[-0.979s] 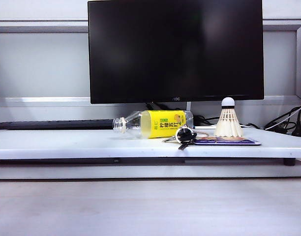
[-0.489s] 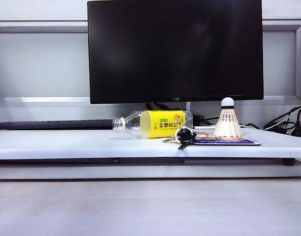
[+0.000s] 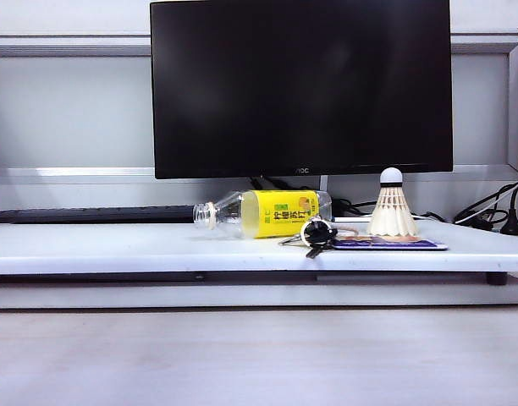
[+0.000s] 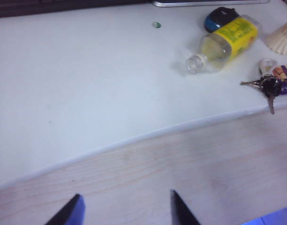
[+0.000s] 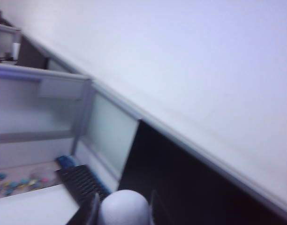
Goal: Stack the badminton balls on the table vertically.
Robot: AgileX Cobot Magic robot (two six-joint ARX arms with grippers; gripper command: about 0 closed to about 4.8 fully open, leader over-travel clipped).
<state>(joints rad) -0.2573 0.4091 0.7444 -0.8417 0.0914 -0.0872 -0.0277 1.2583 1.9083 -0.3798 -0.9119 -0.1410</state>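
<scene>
One badminton ball [image 3: 392,207] stands upright, cork tip up, at the right of the white table [image 3: 115,245]; its skirt also shows at the picture's edge in the left wrist view [image 4: 282,38]. My right gripper [image 5: 124,199] is shut on the rounded white cork tip of another badminton ball [image 5: 124,211], held up in the air facing the monitor and the wall. My left gripper [image 4: 125,193] stands open and empty over the wooden surface in front of the table [image 4: 87,84]. Neither gripper shows in the exterior view.
A clear bottle with a yellow label [image 3: 263,212] lies on its side mid-table, with a bunch of keys [image 3: 316,234] and a flat blue card [image 3: 386,244] beside it in front of the standing ball. A black monitor [image 3: 301,85] rises behind. A keyboard [image 3: 90,213] lies at the back left.
</scene>
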